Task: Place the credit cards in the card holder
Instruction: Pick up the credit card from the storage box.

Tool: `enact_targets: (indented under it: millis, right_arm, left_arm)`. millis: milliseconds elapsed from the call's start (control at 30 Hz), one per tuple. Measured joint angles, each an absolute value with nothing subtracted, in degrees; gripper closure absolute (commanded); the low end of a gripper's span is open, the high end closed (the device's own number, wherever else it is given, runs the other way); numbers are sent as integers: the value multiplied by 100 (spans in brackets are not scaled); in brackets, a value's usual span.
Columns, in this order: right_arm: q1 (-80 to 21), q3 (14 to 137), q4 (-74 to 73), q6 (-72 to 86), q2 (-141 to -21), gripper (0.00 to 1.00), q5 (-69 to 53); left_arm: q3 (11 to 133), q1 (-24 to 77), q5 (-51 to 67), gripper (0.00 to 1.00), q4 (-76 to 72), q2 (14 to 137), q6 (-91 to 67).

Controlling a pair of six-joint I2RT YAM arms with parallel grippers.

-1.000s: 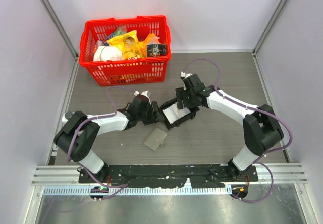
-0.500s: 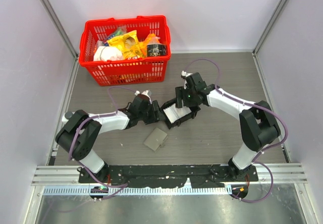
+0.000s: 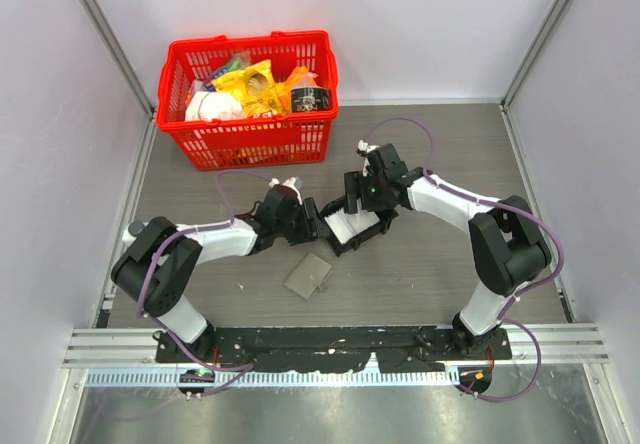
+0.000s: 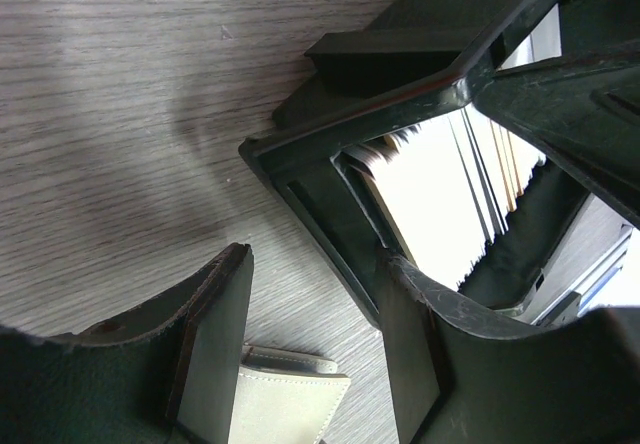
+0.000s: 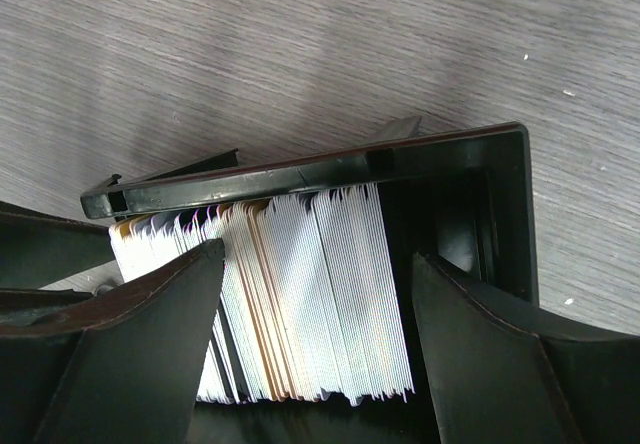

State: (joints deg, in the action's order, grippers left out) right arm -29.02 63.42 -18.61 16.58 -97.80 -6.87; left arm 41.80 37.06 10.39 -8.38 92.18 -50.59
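Setup: black card tray (image 5: 300,169) sits mid-table, between the two arms. Red shopping basket (image 3: 250,144) of packaged snacks stands at the far left of the wood-grain table (image 3: 430,264), well apart from the tray.

Credit cards (image 5: 335,304): all in the tray, standing on edge in one tight stack. Mostly white, with a few tan-orange ones toward one side of the stack. The part of the tray beside the stack shows bare black floor.

Card holder (image 3: 308,276): grey-beige, lying flat on the table just on the near side of the tray, apart from it. From overhead it looks folded shut. The left wrist view catches only one pale corner of it, below the fingers.

Right gripper (image 5: 318,264): poised directly over the tray, pointing down at the stack. Jaws spread wide, one finger over one end of the card stack, the other over the tray's empty part (no card pinched between them as far as the wrist view shows).

Left gripper (image 4: 315,264): low at the tray's left end. Jaws parted, with bare table and the card holder's corner visible in the gap. One finger (image 4: 415,364) lies right against the tray's end wall. I cannot tell whether it presses on the wall or merely overlaps it in view. Nothing is clamped.
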Motion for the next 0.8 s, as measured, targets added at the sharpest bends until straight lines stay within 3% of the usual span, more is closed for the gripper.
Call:
enact_targets:
  millis: [133, 333, 800]
  right_arm:
    - [-2902, 6331, -1833, 1660, -9780, 22, -755]
    - [-2842, 6331, -1837, 1627, -9776, 39, -862]
    - [-2783, 6333, -1911, 1531, -9684, 55, -775]
  left_arm:
    - [4213, 3706, 1061, 44, -862, 9225, -5059]
    - [4241, 3706, 1070, 44, -871, 9242, -5054]
    - [4259, 3704, 1096, 44, -825, 9253, -5052]
